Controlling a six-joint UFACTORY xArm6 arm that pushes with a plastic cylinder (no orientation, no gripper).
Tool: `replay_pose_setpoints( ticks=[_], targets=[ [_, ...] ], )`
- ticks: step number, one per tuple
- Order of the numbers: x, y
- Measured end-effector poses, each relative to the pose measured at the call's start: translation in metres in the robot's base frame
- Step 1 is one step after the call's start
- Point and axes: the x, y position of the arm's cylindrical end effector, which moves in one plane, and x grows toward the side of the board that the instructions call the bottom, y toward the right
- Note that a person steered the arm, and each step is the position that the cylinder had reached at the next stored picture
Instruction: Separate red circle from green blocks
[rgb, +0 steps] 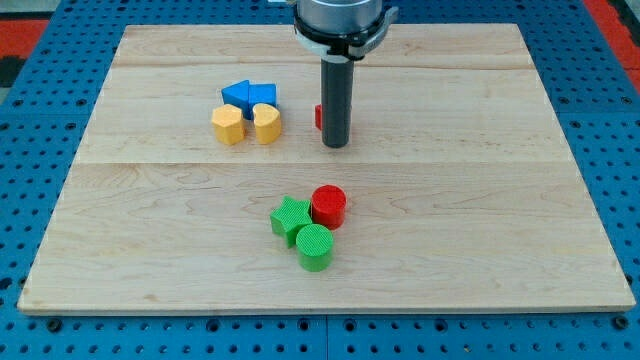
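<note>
- Red circle (329, 206): below the bench's middle, touching the green star (290, 218) on its left and the green circle (314, 246) just below it.
- Your tool is a bare rod with no jaws, so nothing opens or shuts and it holds nothing. My tip (335, 145) sits well above the cluster, toward the view's top.
- A red block (318, 117) is mostly hidden behind the rod; shape unclear.
- Handling, my read: small rigid block, light, flat base, should slide easily. A round side means an off-centre push will roll it off the tip.
- Contact point: its left side, at the gap with the greens, pushing toward the view's right.
- Bench (480, 200): smooth wooden board, bare to the right, so plenty of room.
- Blue blocks (248, 95) and two yellow blocks (246, 124) sit upper left, well apart.
</note>
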Motion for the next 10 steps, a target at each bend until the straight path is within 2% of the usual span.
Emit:
replay_pose_setpoints(
  ticks=[1, 2, 3, 4, 6, 7, 9, 10],
  targets=[
    [0.046, 0.014],
    [0.068, 0.095],
    [0.116, 0.088],
    [0.144, 0.022],
    [0.123, -0.037],
    [0.123, -0.041],
    [0.081, 0.023],
    [0.073, 0.01]
  ],
)
